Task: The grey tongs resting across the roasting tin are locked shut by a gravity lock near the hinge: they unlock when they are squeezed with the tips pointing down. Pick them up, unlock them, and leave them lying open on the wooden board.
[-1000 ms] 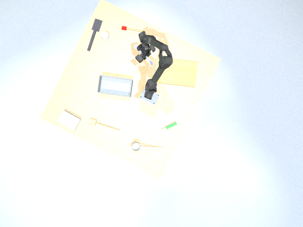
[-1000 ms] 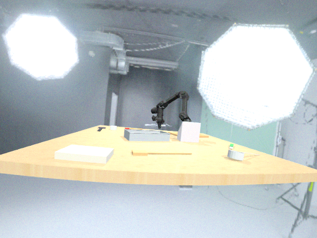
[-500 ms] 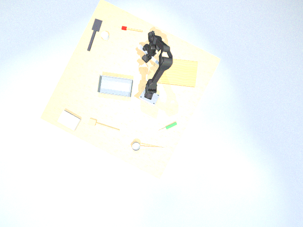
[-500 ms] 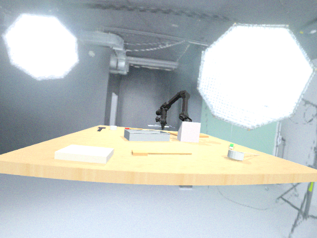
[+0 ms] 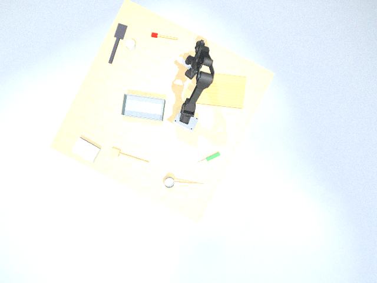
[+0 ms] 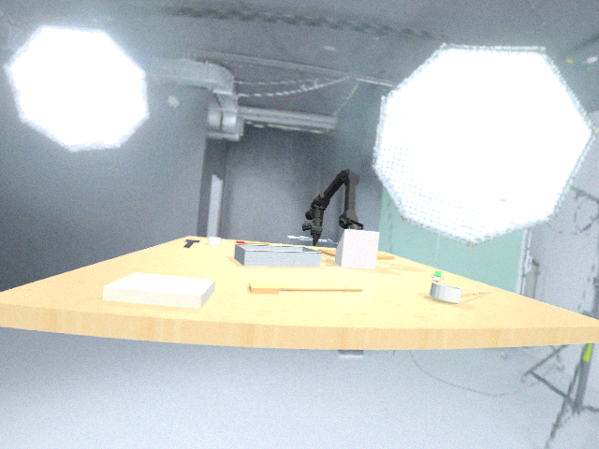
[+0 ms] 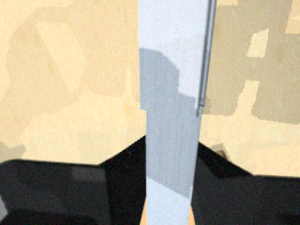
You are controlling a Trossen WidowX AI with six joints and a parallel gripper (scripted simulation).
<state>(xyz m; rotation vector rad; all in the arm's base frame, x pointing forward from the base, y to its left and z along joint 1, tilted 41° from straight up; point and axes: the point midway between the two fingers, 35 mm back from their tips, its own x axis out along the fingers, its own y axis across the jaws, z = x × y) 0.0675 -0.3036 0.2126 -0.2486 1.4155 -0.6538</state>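
The grey tongs (image 5: 186, 64) (image 6: 299, 238) (image 7: 173, 70) are held off the table, roughly level in the exterior view. My gripper (image 6: 315, 241) (image 7: 167, 139) is shut on them, one black finger on each side of the narrower part in the wrist view. In the top view the arm hides the fingertips and most of the tongs. Whether the tongs are locked cannot be told. The wooden board (image 5: 234, 91) (image 6: 387, 257) lies to the right of the tongs in the top view. The roasting tin (image 5: 123, 105) (image 6: 280, 259) stands empty, below and left of them.
A red-headed brush (image 5: 154, 35), a white cup-like object (image 5: 130, 43) and a dark spatula (image 5: 121, 30) lie left of the arm. The arm's pale base (image 5: 194, 122) (image 6: 357, 249) stands between tin and board. A green-handled tool (image 5: 212, 156) lies beyond the base.
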